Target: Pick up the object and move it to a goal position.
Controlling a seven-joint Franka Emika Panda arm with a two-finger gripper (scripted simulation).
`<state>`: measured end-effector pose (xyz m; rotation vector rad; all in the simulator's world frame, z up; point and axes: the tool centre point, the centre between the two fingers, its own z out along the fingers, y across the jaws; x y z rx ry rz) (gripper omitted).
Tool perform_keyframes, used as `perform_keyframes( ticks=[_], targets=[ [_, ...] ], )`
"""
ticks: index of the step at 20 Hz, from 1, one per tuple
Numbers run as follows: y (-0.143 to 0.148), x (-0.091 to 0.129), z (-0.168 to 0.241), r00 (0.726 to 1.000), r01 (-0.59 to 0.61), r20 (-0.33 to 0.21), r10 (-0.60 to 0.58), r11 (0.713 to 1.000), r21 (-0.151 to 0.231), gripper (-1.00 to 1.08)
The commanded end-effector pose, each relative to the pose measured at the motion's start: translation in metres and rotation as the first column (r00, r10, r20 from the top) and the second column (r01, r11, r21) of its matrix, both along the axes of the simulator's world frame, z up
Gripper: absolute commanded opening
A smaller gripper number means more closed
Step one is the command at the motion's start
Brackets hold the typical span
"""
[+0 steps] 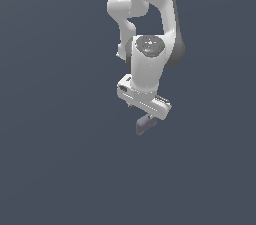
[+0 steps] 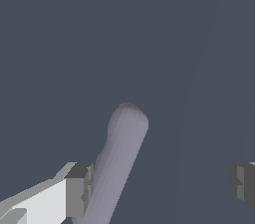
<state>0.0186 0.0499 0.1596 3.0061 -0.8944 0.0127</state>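
The tool (image 1: 148,117) is hanging open around the purple block (image 2: 119,161), touching only 1 finger (image 2: 78,189), needing to turn and shift into line with it before closing.

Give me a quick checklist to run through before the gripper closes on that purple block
1. Gripper open: ok, fingers spread wide apart.
2. Purple block lies between the fingers: ok in the wrist view.
3. Block centred in the gap: not ok, it sits right beside one finger, far from the other.
4. That finger touching the block: cannot tell.
5. Gripper low enough to grasp: cannot tell; the exterior view shows the block just beneath the gripper.
6. Goal position marked: not ok, none visible.
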Motion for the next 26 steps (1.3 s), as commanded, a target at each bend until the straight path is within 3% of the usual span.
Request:
perform_keyframes(
  ticks=[1, 14, 26],
  targets=[
    [0.006, 0.001, -0.002, 0.998, 0.061, -0.001, -0.061, 0.998, 0.002, 1.00],
    [0.033, 0.003, -0.011, 0.948, 0.317, -0.005, -0.317, 0.948, 0.007, 1.00],
    [0.040, 0.003, -0.014, 0.925, 0.381, -0.006, -0.381, 0.925, 0.007, 1.00]
  ],
)
